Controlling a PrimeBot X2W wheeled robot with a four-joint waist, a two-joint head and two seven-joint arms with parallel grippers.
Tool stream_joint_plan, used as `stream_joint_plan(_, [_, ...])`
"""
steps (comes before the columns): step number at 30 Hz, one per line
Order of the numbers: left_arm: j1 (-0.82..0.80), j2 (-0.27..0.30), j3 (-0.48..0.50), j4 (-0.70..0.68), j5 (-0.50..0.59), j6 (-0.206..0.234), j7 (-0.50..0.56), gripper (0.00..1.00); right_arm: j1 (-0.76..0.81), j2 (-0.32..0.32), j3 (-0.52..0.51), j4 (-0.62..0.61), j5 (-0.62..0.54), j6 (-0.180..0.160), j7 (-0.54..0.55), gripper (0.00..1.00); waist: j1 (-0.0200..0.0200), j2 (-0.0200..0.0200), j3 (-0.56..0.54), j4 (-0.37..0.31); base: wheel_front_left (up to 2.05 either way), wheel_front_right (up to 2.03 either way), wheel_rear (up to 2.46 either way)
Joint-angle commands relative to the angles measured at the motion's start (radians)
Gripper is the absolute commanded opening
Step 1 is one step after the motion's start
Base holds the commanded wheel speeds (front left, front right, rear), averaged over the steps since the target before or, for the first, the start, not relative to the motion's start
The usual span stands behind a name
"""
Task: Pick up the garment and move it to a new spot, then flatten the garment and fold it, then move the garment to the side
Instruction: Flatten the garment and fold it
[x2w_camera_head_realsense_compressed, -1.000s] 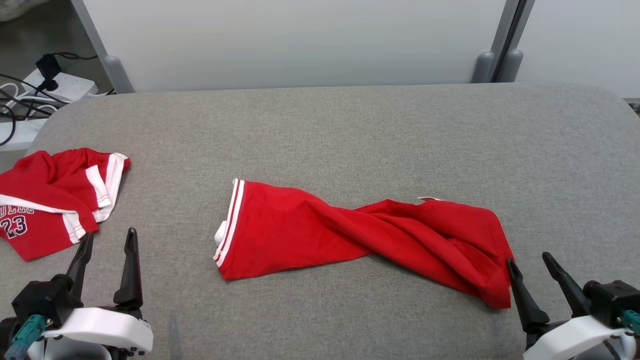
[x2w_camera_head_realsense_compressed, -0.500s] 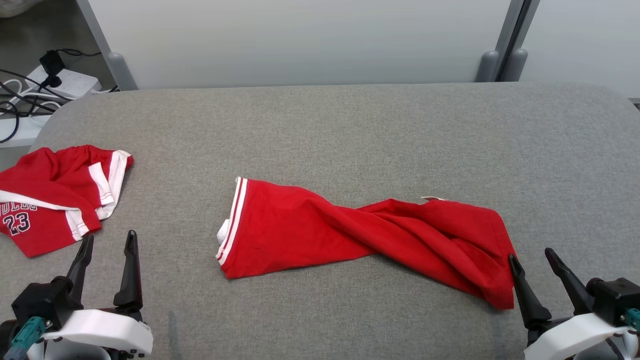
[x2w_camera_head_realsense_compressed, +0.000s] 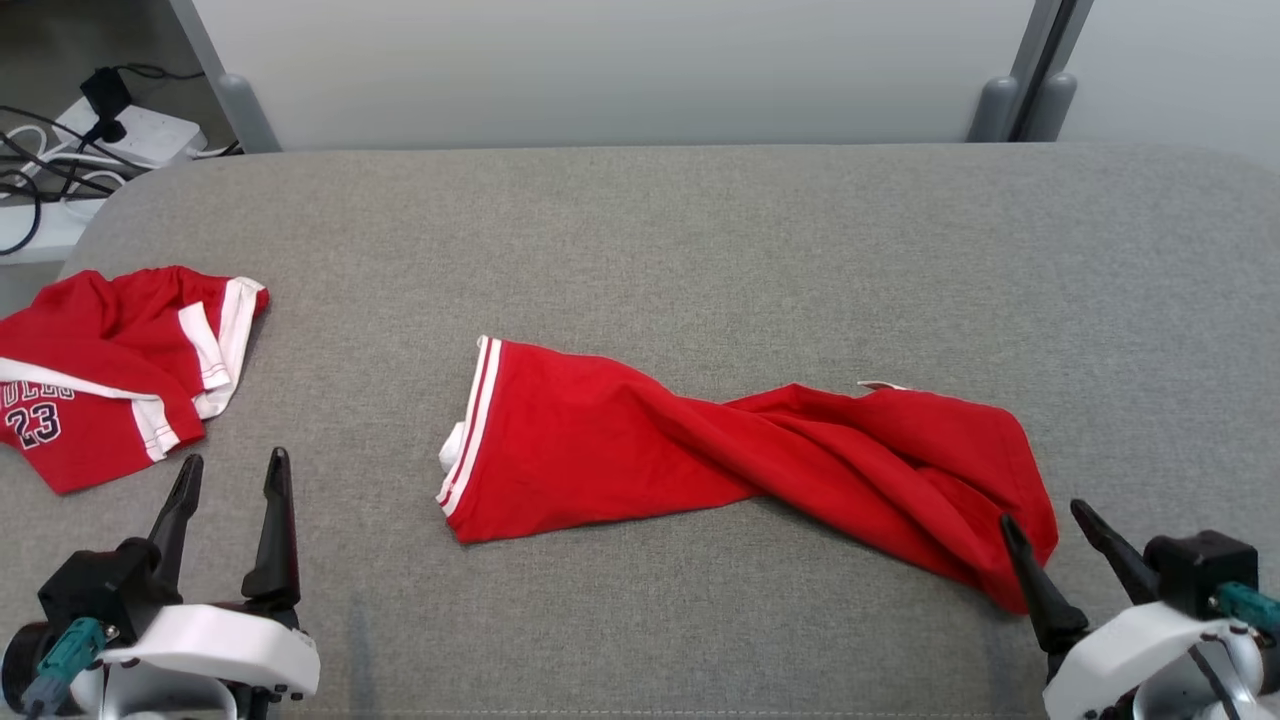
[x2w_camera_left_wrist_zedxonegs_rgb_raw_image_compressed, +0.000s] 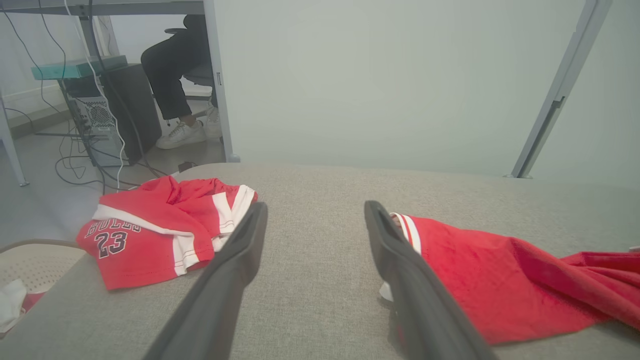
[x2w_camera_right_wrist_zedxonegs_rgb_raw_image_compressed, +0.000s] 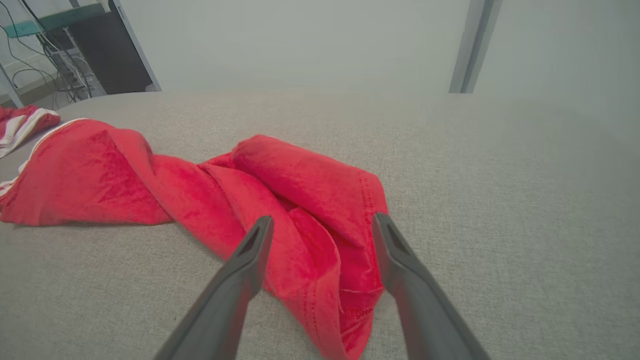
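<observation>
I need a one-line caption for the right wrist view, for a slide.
Open right gripper aimed at the end of a twisted red garment on a grey table.

Left gripper (x2w_camera_head_realsense_compressed: 235, 458): low at the robot's left, held level, fingers pointing forward and nearly parallel, jaws spread wide. Right gripper (x2w_camera_head_realsense_compressed: 1042, 513): low at the robot's right, fingers angled forward and slightly inward toward the centre, jaws likewise wide apart, not clamped.
</observation>
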Motion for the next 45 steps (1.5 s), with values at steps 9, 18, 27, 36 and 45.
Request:
stream_joint_plan(9, [-0.137,-0.001,0.008,0.009,-0.005,-0.020,-0.031,1.00,-0.217,-0.125,0.126,0.105,0.106,0.004,0.184,1.00,0.0000,0.0000,0.101,0.066,0.00,0.00,0.00])
stream_joint_plan(18, [-0.174,-0.011,0.005,0.062,-0.011,-0.033,-0.061,1.00,-0.246,-0.202,0.202,0.068,0.162,0.004,0.323,1.00,0.0000,0.0000,0.127,0.082,0.00,0.00,0.00])
stream_joint_plan(27, [-0.179,-0.011,0.011,0.089,-0.016,-0.037,-0.079,1.00,-0.159,-0.207,0.148,-0.041,0.142,0.004,0.393,1.00,0.0000,0.0000,0.125,0.071,0.00,0.00,0.00])
stream_joint_plan(36, [-0.190,-0.008,0.010,0.099,-0.017,-0.040,-0.084,1.00,-0.133,-0.173,0.120,-0.069,0.140,0.004,0.435,1.00,0.0000,0.0000,0.127,0.055,0.00,0.00,0.00])
stream_joint_plan(45, [-0.199,-0.005,-0.002,0.109,-0.015,-0.042,-0.085,1.00,-0.190,-0.153,0.132,0.014,0.183,0.004,0.385,0.36,0.0000,0.0000,0.123,0.058,0.00,0.00,0.00])
